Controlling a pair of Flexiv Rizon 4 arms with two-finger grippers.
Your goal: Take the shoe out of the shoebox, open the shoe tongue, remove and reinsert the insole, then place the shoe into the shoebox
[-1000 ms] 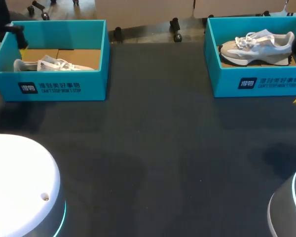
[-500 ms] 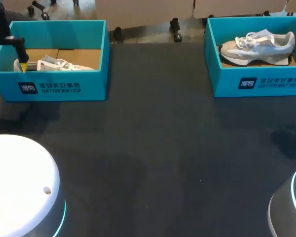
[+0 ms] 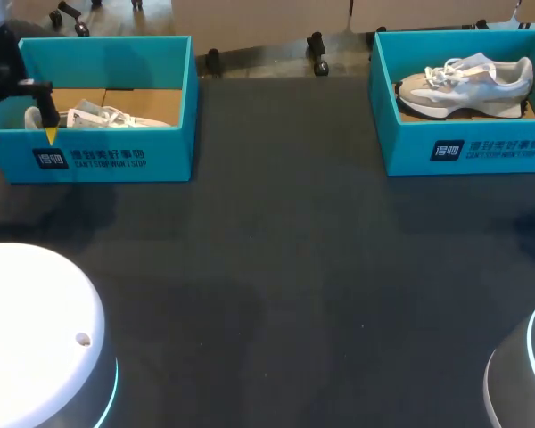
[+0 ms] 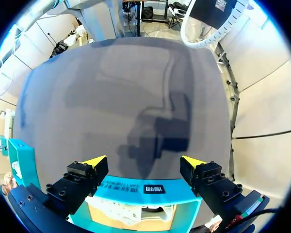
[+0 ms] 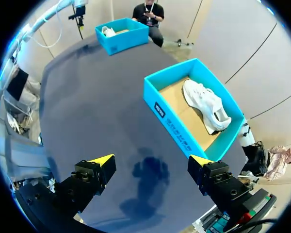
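A dark grey matte table (image 3: 276,267) bears two things, well apart — an open teal cardboard shoebox (image 3: 116,159) far left, a second teal shoebox (image 3: 481,150) far right.

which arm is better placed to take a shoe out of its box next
Left, probably. The left gripper hangs open at the front wall of the left shoebox, its shoe just beyond. The right gripper, also open, sits over bare table short of the right shoebox.

It looks like a robotics lab: a broad dark table (image 3: 276,267) staged with two matching teal boxes, the left shoebox (image 4: 174,192) just under the left gripper (image 4: 143,160), the right shoebox (image 5: 169,124) ahead of the right gripper (image 5: 153,158).
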